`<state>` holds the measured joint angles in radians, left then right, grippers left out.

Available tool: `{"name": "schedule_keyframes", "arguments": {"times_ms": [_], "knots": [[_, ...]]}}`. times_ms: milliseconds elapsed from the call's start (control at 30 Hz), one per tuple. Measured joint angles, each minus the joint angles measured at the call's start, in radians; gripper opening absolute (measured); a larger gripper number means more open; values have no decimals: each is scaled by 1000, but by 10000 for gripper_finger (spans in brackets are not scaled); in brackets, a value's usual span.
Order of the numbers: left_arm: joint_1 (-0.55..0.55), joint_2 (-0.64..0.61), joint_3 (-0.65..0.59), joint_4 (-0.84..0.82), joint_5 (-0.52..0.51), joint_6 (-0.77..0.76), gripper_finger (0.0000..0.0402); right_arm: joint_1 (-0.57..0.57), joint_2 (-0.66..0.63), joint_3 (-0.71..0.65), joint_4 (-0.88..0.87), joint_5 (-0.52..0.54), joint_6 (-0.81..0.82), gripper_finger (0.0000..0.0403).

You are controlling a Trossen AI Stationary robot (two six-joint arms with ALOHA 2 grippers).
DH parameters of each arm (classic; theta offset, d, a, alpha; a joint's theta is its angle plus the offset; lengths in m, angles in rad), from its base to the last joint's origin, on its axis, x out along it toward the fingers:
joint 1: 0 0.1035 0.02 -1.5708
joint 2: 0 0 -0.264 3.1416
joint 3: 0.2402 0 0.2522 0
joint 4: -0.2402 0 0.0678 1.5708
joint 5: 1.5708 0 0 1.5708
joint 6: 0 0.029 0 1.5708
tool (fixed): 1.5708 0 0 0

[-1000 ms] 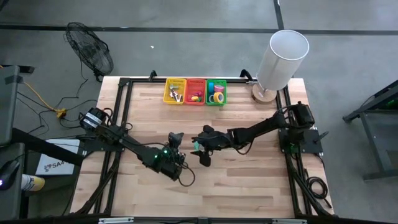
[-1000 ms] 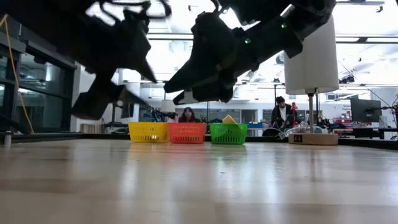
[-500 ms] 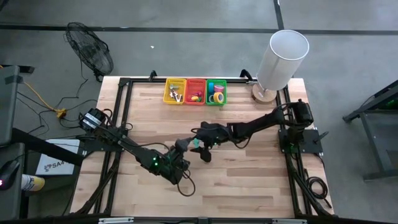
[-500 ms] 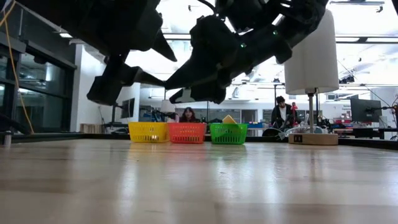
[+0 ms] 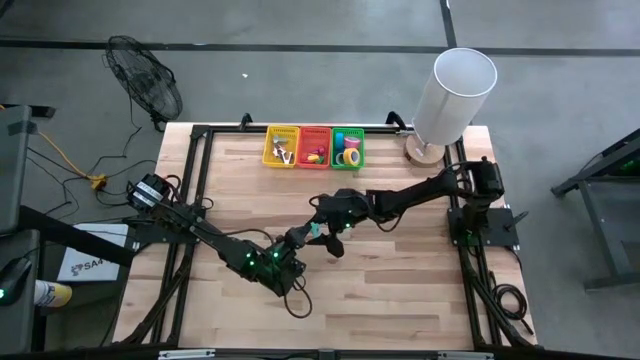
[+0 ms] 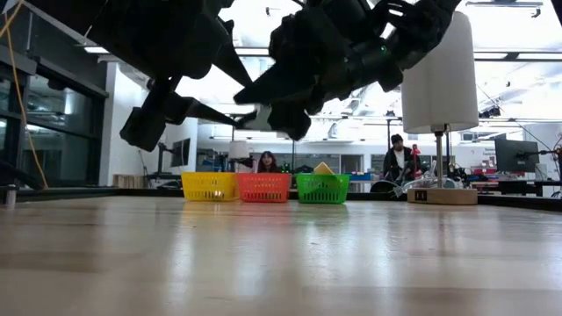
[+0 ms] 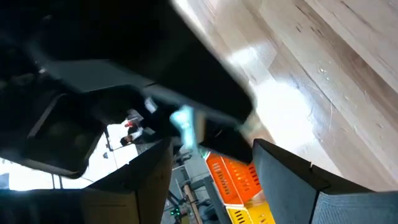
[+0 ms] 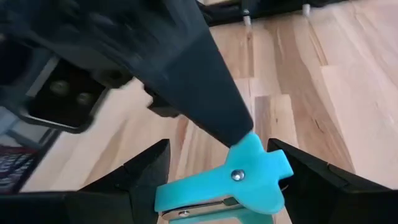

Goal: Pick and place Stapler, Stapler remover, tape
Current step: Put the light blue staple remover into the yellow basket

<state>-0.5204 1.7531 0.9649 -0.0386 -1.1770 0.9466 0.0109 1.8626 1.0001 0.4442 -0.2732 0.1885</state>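
Right pincer [image 8: 224, 186] clamped on teal stapler remover [image 8: 233, 183], raised mid-table, left pincer [image 5: 296, 240] spread, touching it.

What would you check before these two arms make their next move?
1. Remover gripped between the fingers of the right gripper: ok.
2. Remover lifted off the table: ok.
3. Left gripper open: ok.
4. Arms apart from each other: not ok; a left finger reaches down to the remover.
5. Baskets upright at the far edge: ok.
6. Room in the baskets for the remover: cannot tell.
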Motion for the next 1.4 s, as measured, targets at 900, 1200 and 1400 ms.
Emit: {"name": "schedule_keyframes", "arguments": {"times_ms": [900,1200,1400], "knots": [[30,-1,1,224,45,175,191,37,-38,-1,85,-75,-36,252],[28,0,0,222,44,189,95,37,-40,0,91,-86,-33,252],[28,0,0,222,45,187,95,37,-40,0,89,-82,-36,252]]}}
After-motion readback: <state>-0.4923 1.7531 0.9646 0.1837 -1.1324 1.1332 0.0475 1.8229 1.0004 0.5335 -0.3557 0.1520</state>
